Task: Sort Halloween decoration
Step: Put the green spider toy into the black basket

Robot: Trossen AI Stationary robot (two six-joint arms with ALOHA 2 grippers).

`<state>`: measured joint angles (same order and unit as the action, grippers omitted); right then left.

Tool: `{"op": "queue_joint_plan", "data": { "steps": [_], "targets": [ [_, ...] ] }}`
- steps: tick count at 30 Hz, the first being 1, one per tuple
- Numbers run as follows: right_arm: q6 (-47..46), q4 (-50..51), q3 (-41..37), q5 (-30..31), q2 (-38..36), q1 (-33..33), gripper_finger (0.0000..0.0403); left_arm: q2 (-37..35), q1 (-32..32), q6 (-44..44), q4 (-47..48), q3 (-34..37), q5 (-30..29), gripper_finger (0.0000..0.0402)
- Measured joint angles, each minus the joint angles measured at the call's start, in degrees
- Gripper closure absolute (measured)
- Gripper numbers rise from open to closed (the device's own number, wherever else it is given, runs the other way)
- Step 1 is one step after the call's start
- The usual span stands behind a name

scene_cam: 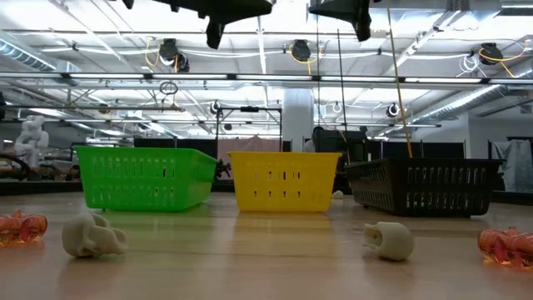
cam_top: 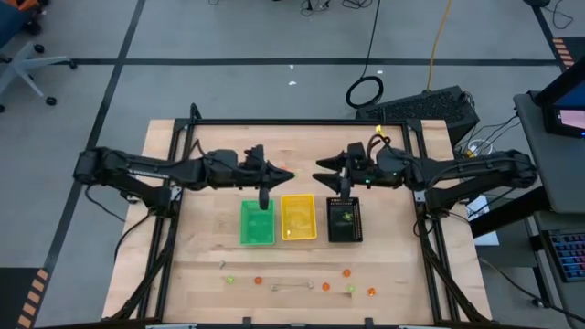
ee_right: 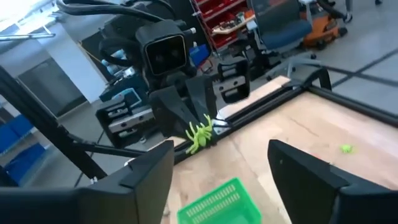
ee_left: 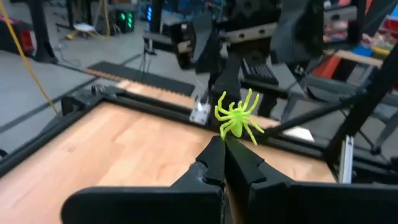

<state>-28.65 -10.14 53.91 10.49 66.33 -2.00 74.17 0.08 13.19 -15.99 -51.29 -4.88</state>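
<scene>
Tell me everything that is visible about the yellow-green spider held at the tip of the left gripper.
The yellow-green spider is a small toy that looks like soft plastic, with a rounded body and many thin, curved legs spreading outward. It is pinched at its lower edge between the shut fingers of the left gripper, so it stands up above the fingertips, in the air. In the right wrist view the same spider hangs at that gripper, above the green slotted plastic tray. Nothing else touches it.

left end effector (ee_left: 222,146) pinched closed, right end effector (ee_right: 221,163) spread
</scene>
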Motion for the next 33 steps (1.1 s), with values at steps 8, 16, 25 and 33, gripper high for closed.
{"op": "queue_joint_plan", "data": {
  "steps": [8,16,25,33],
  "targets": [
    [0.71,-4.01,0.0,-0.09,3.57,0.0,0.0154,2.42,-0.6,-0.08,-5.16,-0.15,-6.27,0.0402],
    [0.67,-8.82,0.0,1.63,7.21,0.06,0.016,3.26,-0.62,-2.91,-4.72,-0.35,-8.94,0.0402],
    [-0.97,-11.01,0.0,1.81,9.83,0.86,0.0161,3.84,-0.62,-3.56,-4.36,-0.35,-9.12,0.0402],
    [-0.9,-14.05,0.0,1.77,10.44,1.66,0.0162,3.87,-0.6,-3.56,-4.0,-0.35,-9.38,0.0402]
  ]
}}
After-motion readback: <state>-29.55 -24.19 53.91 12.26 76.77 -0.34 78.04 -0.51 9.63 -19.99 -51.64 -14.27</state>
